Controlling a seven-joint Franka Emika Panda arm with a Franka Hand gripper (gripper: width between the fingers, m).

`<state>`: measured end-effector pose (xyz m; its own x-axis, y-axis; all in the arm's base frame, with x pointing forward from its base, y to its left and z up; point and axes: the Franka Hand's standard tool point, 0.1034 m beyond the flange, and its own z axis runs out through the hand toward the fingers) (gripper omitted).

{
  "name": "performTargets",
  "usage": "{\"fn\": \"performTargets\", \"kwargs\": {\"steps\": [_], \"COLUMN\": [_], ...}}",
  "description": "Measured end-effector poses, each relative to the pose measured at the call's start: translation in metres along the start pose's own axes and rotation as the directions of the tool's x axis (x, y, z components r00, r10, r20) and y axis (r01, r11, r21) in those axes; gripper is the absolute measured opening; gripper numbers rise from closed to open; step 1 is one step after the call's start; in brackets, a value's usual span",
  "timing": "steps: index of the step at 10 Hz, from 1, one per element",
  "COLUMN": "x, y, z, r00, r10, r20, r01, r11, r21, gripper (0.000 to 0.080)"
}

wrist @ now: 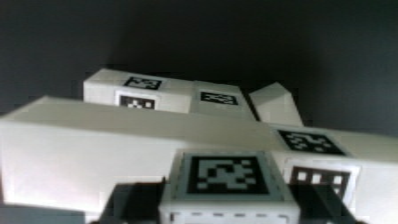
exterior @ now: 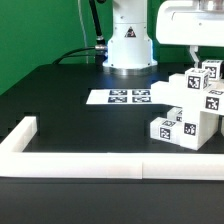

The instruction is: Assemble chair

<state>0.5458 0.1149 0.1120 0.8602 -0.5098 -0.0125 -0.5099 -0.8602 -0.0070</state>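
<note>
The chair (exterior: 190, 108) is a stack of white blocky parts with black-and-white tags, standing at the exterior view's right. My gripper (exterior: 194, 60) comes down from above onto its top. In the wrist view the chair's white parts (wrist: 169, 110) fill the lower part of the frame. The dark fingers (wrist: 139, 205) sit against both sides of a white tagged block (wrist: 224, 178) of the chair. The gripper (wrist: 228, 208) is shut on that block. The lower parts of the chair are hidden in the wrist view.
The marker board (exterior: 125, 97) lies flat on the black table to the left of the chair in the exterior view. A long white border wall (exterior: 100, 160) runs along the table's front edge and turns back at its left end. The robot's base (exterior: 130, 45) stands at the back.
</note>
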Motion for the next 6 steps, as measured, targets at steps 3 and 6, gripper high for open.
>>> {"fn": "performTargets", "kwargs": {"steps": [3, 6], "x": [-0.0004, -0.0014], "y": [-0.0005, -0.0017], "z": [0.0, 0.0001], "r00": [0.98, 0.924], "r10": [0.2, 0.382], "r20": [0.001, 0.009], "r01": [-0.2, -0.382], "r11": [0.98, 0.924], "r21": [0.001, 0.006], "gripper": [0.0285, 0.0285]}}
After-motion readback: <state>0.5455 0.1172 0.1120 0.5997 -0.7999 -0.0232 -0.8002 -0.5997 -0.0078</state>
